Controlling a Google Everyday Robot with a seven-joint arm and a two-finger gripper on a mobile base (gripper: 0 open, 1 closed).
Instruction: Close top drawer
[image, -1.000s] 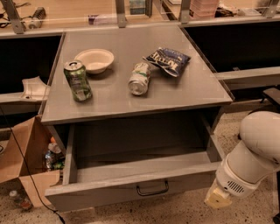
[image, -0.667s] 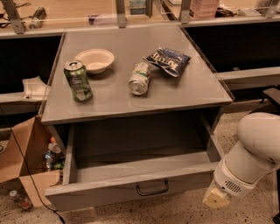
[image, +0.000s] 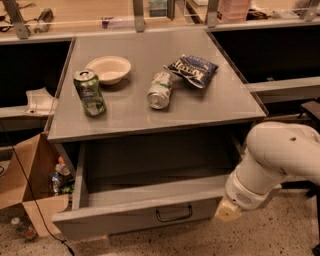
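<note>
My claw (image: 227, 211) (apart or together, I cannot tell) sits near one end of the top drawer (image: 117, 220), so pushing there might skew and jam it.

A speckled floor (image: 280, 236) is running along the bottom, the gripper (image: 227, 211) is hanging at lower right, a cardboard box (image: 22, 175) is sitting at lower left, and dark shelves (image: 280, 52) are flanking both sides.

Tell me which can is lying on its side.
The pale can beside the chip bag; the green can by the bowl stands upright. The gripper hangs at a front corner of the open top drawer.
</note>
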